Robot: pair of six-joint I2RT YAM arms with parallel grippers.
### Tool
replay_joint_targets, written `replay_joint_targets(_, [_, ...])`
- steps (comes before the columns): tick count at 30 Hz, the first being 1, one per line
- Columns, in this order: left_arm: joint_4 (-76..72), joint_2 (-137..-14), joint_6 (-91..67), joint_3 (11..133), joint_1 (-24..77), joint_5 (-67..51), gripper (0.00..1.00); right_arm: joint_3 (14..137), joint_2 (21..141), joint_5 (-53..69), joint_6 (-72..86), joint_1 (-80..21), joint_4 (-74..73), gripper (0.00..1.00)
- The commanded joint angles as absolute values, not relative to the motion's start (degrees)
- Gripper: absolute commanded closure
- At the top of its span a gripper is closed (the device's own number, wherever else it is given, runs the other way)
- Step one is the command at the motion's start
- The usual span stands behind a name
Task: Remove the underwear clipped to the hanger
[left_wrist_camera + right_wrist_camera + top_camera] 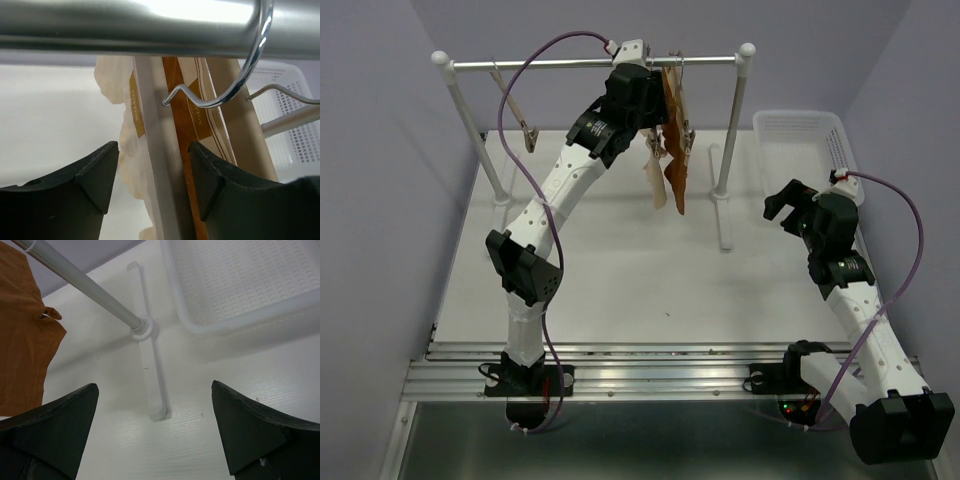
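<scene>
**Left arm** [560, 180]: base at the near-left edge. The lower link stands upright to a black elbow. The white forearm reaches away and to the right, stretched far out, and ends in a black wrist at the far end.

**Left gripper** [152, 170]: jaws parted with a moderate gap. Both dark left fingers [95, 175] show in the wrist view, tips pointing up.

**Right arm** [865, 310]: base at the near-right edge. The white links lean away and slightly left, reaching less far than the left arm, with a black wrist on top.

**Right gripper** [780, 203]: points leftward, jaws spread wide. The right fingers [55, 435] sit at the lower corners of the wrist view.

The arms are well apart.
</scene>
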State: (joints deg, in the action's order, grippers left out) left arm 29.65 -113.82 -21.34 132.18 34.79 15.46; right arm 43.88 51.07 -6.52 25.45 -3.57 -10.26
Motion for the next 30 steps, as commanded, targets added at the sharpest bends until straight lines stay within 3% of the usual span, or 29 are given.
replay_joint_targets(1, [28.7, -113.1, -20.3, 135.9, 35.0, 17.3, 0.37, 44.4, 50.9, -7.8, 24.9, -3.7, -9.0, 0.00])
replay_joint_targets(10, [28.1, -112.8, -19.5, 135.8, 35.0, 17.7, 0.53, 44.6, 51.3, -8.2, 24.9, -3.7, -9.0, 0.00])
replay_joint_targets(13, [28.1, -112.6, -19.0, 135.8, 34.9, 18.2, 0.68, 44.5, 51.4, -8.1, 24.9, -3.7, -9.0, 0.00])
replay_joint_targets(16, [27.4, -112.2, -18.3, 135.4, 35.1, 18.3, 0.71, 44.5, 51.5, -8.1, 24.7, -3.7, -9.0, 0.00])
replay_joint_targets(19, [26.5, -111.6, -17.0, 134.7, 35.2, 19.9, 0.87, 44.5, 51.4, -8.2, 24.6, -3.7, -9.0, 0.00])
replay_joint_targets(23, [25.5, -110.7, -14.8, 134.5, 35.5, 23.0, 1.00, 44.5, 51.3, -8.2, 24.4, -3.7, -9.0, 0.00])
replay_joint_targets(30, [19.8, -107.8, -5.5, 130.3, 36.6, 25.6, 1.00, 44.5, 51.5, -7.6, 24.1, -3.7, -9.0, 0.00])
